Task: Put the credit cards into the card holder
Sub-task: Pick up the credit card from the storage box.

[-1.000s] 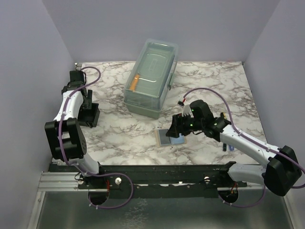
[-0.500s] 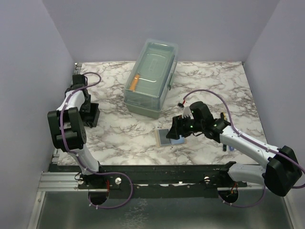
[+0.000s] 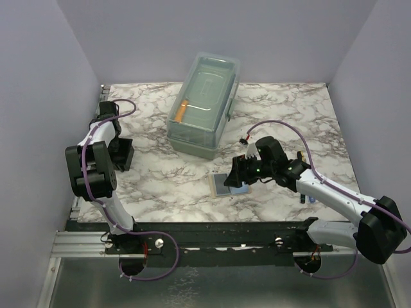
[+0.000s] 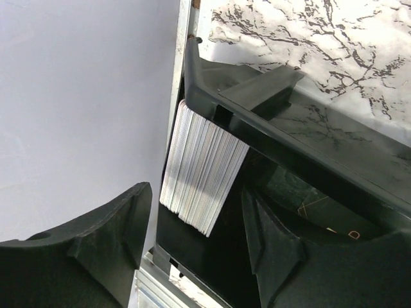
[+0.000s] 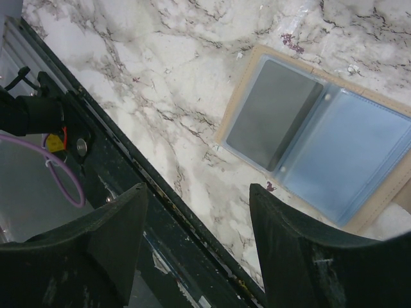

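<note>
The card holder is lying open and flat close to the near edge of the counter (image 3: pixel 289 115), a little right of its middle: its dark grey pocket (image 5: pixel 273 115) is sitting on the side toward the left edge and its light blue pocket (image 5: pixel 347 160) is touching it on the other side, both resting on a tan pad (image 3: pixel 213 186) whose border is showing around them. The right fingers (image 5: pixel 302 256) are hovering above and beside the card holder, spread wide apart with nothing between them but bare counter and the dark rail along the near edge. A black tray (image 4: pixel 270 86) is standing well apart from the card holder, against the left edge about halfway along it, and a stack of credit cards (image 4: pixel 202 170) is standing on edge in one of its slots. The left fingers (image 4: pixel 96 250) are hanging over the tray, parted and clasping nothing, with the stack showing in the gap between them. A clear lidded box (image 3: pixel 204 102) is sitting toward the far edge near the middle, with an orange item (image 3: pixel 182 110) inside.
</note>
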Tool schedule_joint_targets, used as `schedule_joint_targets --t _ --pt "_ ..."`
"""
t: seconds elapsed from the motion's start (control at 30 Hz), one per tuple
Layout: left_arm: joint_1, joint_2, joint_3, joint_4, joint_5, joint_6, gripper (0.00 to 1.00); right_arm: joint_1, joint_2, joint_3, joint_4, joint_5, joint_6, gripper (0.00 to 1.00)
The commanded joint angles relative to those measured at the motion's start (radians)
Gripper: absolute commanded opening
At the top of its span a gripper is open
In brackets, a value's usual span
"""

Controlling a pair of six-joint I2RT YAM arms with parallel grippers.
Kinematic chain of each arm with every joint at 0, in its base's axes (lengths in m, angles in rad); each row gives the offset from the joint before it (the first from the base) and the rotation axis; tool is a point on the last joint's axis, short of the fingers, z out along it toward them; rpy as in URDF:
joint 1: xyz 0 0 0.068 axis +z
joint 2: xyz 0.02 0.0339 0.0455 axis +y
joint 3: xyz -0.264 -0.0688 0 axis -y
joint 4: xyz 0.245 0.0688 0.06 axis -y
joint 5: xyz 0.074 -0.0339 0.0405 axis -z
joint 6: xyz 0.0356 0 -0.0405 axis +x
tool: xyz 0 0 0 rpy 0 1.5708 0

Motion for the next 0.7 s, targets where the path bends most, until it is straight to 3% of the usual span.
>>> schedule_joint_targets --t 0.0,0.2,0.67 --pt "0.01 0.017 0.028 0.014 -0.041 -0.002 0.6 0.006 0.001 0.013 0.003 -0.011 -0.007 0.68" --pt "0.01 -0.001 0.028 0.011 -0.014 -0.002 0.44 0.005 0.002 0.01 0.008 -0.016 -0.008 0.68" --pt "0.01 -0.032 0.018 0.008 0.007 -0.006 0.25 0.005 -0.004 0.009 0.011 -0.02 -0.008 0.68"
